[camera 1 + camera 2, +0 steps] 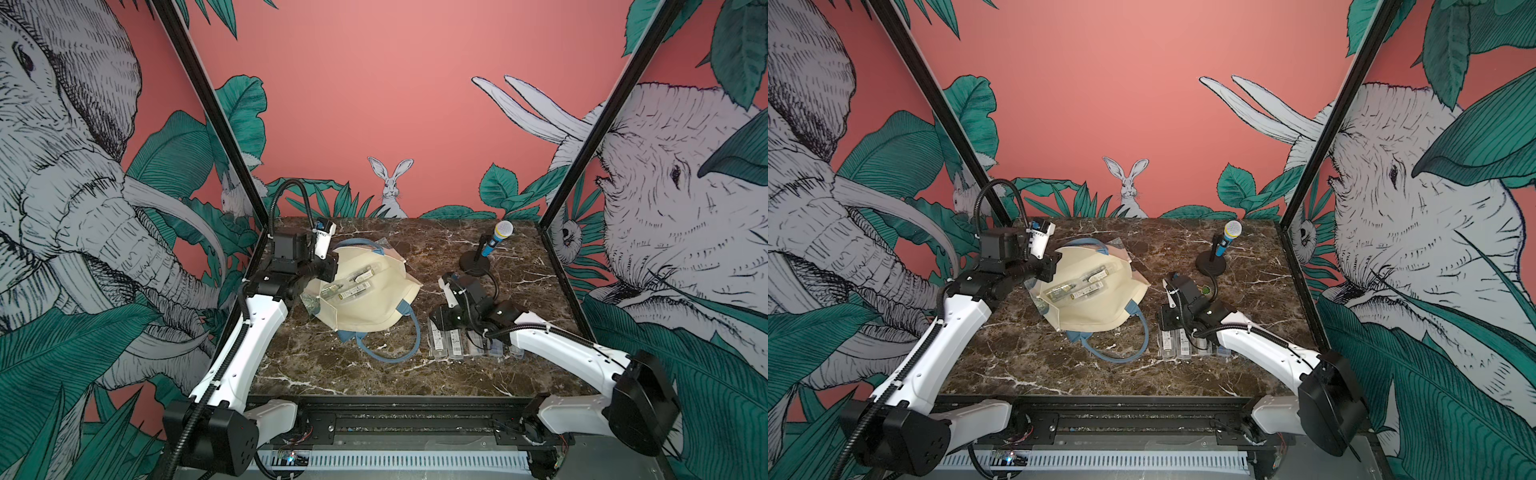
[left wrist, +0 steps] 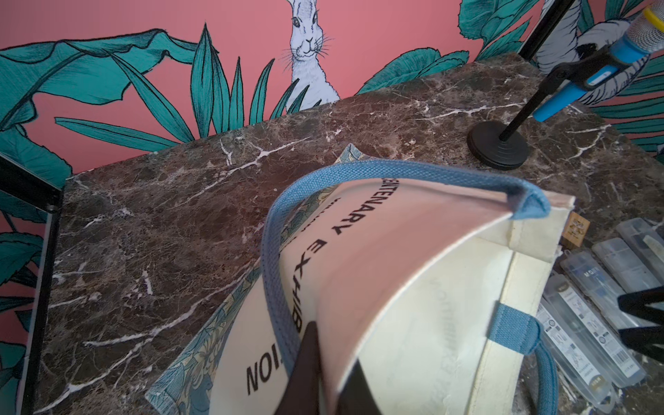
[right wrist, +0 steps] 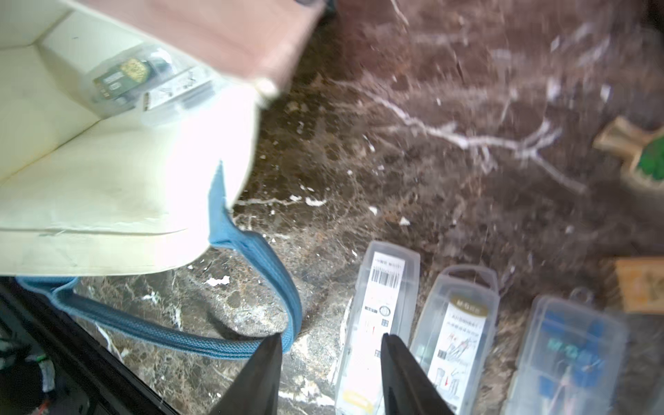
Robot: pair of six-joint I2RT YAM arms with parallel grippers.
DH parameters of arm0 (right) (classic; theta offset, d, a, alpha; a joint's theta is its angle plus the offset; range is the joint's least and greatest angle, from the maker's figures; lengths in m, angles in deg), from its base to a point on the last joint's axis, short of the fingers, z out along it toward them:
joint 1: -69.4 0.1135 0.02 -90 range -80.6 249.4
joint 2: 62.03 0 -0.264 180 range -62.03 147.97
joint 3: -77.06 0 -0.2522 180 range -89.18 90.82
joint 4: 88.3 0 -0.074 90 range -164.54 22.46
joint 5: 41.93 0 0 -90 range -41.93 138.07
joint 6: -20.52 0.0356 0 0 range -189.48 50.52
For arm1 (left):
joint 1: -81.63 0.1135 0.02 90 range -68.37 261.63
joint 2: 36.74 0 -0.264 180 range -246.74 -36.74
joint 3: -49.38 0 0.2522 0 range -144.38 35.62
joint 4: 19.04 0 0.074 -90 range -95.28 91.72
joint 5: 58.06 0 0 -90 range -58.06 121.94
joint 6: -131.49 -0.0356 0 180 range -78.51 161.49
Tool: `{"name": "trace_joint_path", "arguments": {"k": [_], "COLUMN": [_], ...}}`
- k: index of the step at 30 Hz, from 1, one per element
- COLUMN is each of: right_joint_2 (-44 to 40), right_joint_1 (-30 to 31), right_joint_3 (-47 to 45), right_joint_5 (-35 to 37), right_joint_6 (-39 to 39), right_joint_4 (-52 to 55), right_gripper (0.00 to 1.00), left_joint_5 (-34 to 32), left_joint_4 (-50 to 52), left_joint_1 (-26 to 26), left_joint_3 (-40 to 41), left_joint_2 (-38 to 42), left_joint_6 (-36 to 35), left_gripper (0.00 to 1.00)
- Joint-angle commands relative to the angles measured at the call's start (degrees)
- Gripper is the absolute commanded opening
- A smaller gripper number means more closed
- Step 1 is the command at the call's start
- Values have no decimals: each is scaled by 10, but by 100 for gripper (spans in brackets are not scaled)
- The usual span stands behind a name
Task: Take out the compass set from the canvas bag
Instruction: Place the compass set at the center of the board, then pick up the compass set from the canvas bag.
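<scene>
Several compass set cases (image 1: 451, 343) lay in a row directly beneath my right gripper (image 3: 330, 339), whose jaws stood apart and held nothing. My left gripper (image 2: 334, 355) was pinched on the canvas bag (image 1: 374, 307) at its rim, propping the mouth open. About three compass sets (image 1: 351, 286) lay inside, just beyond that gripper. Judged: partly done.

One canvas bag (image 1: 374, 307), fitted with two blue strap handles (image 3: 201, 343). Clear compass set cases (image 1: 361, 272): three visible inside the bag. A further row of cases (image 1: 455, 345) lies on the bench (image 1: 353, 374): at least four; the right arm (image 1: 557, 345) covers part of the row, so the full count cannot be confirmed. One microphone (image 1: 494, 241) on one stand (image 1: 473, 264). Two small wooden pieces (image 3: 639, 287) in the right wrist view.
</scene>
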State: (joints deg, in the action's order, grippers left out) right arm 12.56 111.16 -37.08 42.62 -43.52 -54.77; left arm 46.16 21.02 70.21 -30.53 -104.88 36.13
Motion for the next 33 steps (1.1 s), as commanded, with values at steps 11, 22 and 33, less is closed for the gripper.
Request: {"name": "trace_joint_path", "arguments": {"k": [11,22,33], "right_joint_2": [220,457,594], "right_joint_1": [133,129,97], "right_joint_3": [199,375,536], "right_joint_5": [-65,29,-33], "right_joint_6": [-638,-856,-775], "right_joint_4": [-136,-135,-62], "right_gripper": [45,62,68], "left_joint_5": [40,73,92], "left_joint_4": [-28,-33,-44], "left_joint_1": [2,1,1], "left_joint_3": [-4,-2,13], "left_joint_2": [9,5,13], "left_joint_6": [3,12,21], "left_gripper": [0,0,0]}}
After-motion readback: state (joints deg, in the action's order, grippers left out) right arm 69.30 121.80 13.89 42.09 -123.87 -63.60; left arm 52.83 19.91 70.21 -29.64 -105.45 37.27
